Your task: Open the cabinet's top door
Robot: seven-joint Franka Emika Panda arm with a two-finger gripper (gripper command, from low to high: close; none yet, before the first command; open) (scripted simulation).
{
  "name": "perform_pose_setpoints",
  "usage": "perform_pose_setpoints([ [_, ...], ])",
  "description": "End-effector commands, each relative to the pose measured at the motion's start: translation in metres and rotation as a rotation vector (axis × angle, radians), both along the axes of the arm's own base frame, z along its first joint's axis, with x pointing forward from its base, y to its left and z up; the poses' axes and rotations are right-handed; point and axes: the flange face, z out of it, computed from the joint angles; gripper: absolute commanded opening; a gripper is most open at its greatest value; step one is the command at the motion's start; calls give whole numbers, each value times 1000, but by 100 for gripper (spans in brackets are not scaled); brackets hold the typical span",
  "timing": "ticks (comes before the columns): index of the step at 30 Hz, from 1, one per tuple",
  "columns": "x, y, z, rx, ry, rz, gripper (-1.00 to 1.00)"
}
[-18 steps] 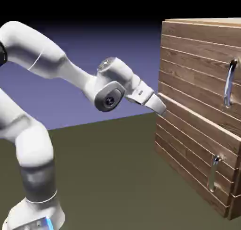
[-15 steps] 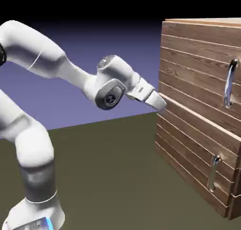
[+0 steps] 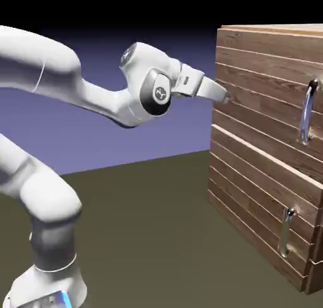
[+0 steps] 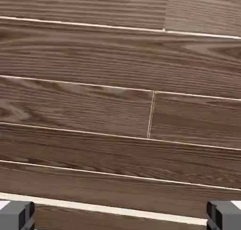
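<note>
The cabinet (image 3: 265,174) of brown horizontal planks stands at the exterior view's right. Its top door (image 3: 265,92) is shut and carries a long curved silver handle (image 3: 307,111) near its right edge. My gripper (image 3: 222,97) points at the door's left edge, well left of the handle, close to the wood. In the hand view the planks of the top door (image 4: 120,106) fill the picture, and my gripper (image 4: 120,215) is open with nothing between its two grey fingertips (image 4: 16,215). The handle does not show in the hand view.
Below the top door sits a lower panel (image 3: 252,218) with a short straight silver handle (image 3: 287,231). The olive floor (image 3: 145,237) spreads in front of the cabinet. My white arm (image 3: 76,92) arches in from the left.
My hand has risen from the seam between the two panels to the middle of the top door's left edge, and the wrist has rolled. The door has not moved.
</note>
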Motion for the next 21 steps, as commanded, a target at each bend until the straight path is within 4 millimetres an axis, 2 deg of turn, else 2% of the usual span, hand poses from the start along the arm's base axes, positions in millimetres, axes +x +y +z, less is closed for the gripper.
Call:
perform_pose_setpoints([
  [1, -1, -1, 5, 1, -17, 2, 0],
  [11, -9, -27, 41, 21, -174, 10, 0],
  [21, -6, -71, 50, 49, -299, 2, 0],
])
